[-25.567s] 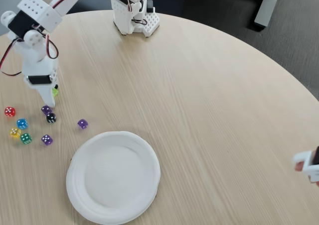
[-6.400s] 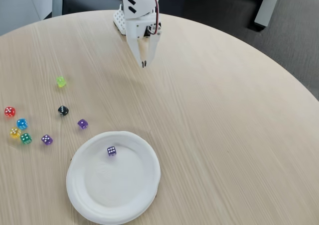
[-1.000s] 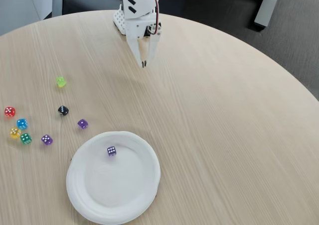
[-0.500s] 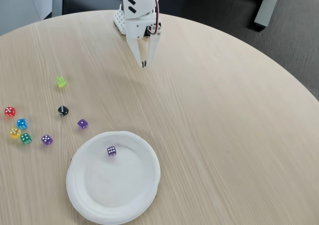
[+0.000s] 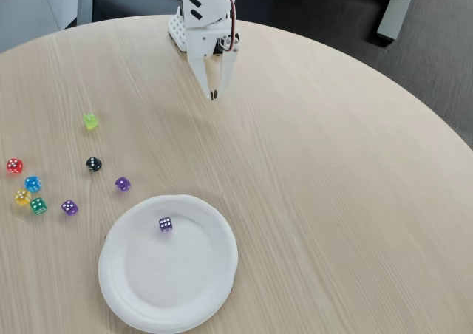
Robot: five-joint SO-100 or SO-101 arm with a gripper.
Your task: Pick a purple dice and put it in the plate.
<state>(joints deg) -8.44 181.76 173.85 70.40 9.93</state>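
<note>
In the fixed view a purple dice (image 5: 165,224) lies inside the white paper plate (image 5: 207,290), near its upper rim. Two more purple dice rest on the table left of the plate, one (image 5: 123,184) close to the rim and one (image 5: 69,208) farther left. My white gripper (image 5: 213,94) hangs at the far side of the table by the arm's base, pointing down, fingers together and nothing between them. It is well away from the plate and every die.
A black die (image 5: 93,164) and a lime die (image 5: 90,121) lie on the left. Red (image 5: 14,165), blue (image 5: 32,183), yellow (image 5: 22,196) and green (image 5: 38,205) dice cluster at the left edge. The round table's edge curves along the right.
Since the oldest frame a purple dice has gone from the table into the plate and the arm has drawn back to its base. Nothing has moved over the last second.
</note>
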